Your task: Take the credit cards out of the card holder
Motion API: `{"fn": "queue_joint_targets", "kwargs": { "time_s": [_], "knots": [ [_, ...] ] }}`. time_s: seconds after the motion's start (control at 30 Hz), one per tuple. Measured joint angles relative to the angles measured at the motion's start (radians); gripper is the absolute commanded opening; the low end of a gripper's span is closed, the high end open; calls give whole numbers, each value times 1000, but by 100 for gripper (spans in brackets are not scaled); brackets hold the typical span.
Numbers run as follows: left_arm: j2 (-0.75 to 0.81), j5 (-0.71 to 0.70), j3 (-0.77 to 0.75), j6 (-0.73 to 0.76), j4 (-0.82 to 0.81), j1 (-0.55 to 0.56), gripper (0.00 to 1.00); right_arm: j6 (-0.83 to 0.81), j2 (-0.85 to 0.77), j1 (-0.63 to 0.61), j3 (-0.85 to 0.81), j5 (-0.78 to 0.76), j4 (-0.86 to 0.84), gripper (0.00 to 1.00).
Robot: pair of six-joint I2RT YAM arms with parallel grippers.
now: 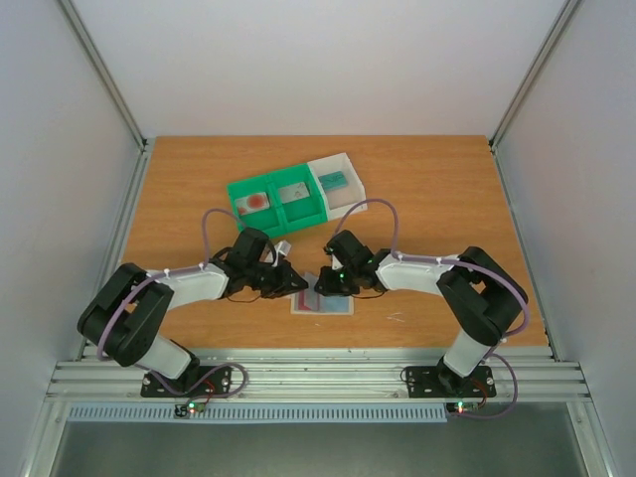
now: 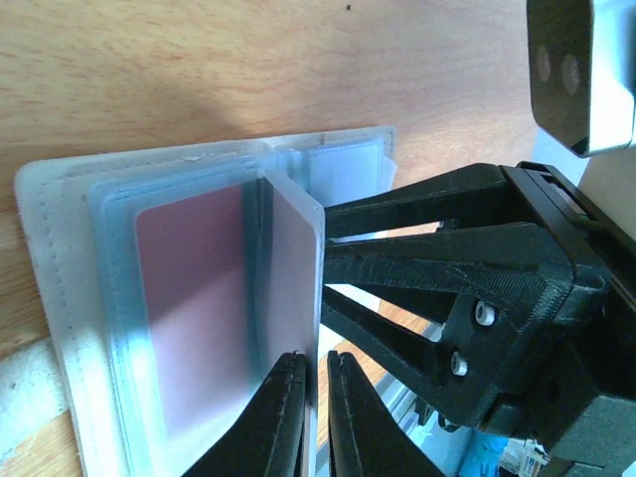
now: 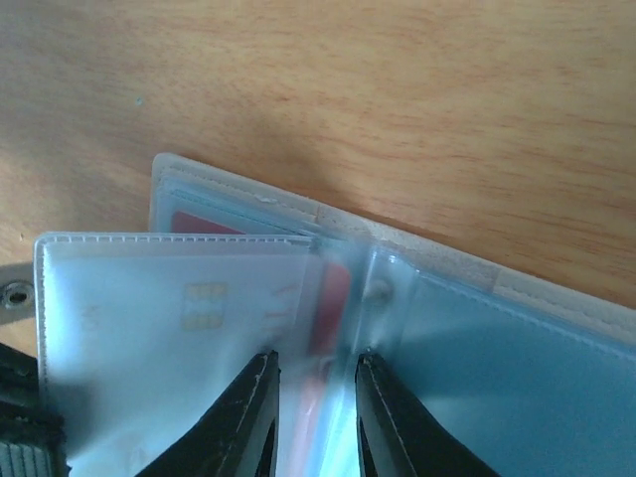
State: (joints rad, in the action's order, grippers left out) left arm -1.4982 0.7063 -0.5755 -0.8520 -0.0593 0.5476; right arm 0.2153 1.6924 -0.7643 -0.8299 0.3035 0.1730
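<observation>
The card holder (image 1: 323, 305) lies open on the table between both grippers. Its pale beige cover (image 3: 556, 288) carries frosted plastic sleeve pages. My left gripper (image 1: 301, 282) (image 2: 316, 373) is shut on the edge of one page (image 2: 293, 268), which stands upright. In the right wrist view that page (image 3: 179, 318) holds a white card with a gold chip. My right gripper (image 1: 320, 283) (image 3: 316, 358) is partly open around the upright pages at the spine, with a red card (image 3: 333, 298) blurred between its fingers. A pink-red card (image 2: 194, 298) shows in a flat sleeve.
A green two-compartment tray (image 1: 303, 213) at the back holds a white card with a red circle (image 1: 256, 201) and a grey card (image 1: 295, 193). A white tray (image 1: 350, 163) beside it holds a teal card (image 1: 335, 180). The holder lies near the table's front edge.
</observation>
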Motion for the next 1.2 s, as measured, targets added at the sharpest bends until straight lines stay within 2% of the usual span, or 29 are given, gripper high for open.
{"fn": "queue_joint_targets", "kwargs": {
  "time_s": [0.2,0.33,0.7,0.93,1.2],
  "knots": [
    [-24,-7,-26,-7,0,37,18,-7,-29,13,8,-49,22,25],
    [-28,-15,-46,-10,4,59,28,-17,-75,38,18,-94,58,27],
    [-117,-33,-102,-8,-11,101,34,-66,-189,154,19,-149,131,30],
    [-93,-73,-119,21,56,92,37,-66,-208,159,39,-31,111,26],
    [-64,-84,-103,38,118,13,37,-43,-101,94,36,54,97,18]
  ]
}}
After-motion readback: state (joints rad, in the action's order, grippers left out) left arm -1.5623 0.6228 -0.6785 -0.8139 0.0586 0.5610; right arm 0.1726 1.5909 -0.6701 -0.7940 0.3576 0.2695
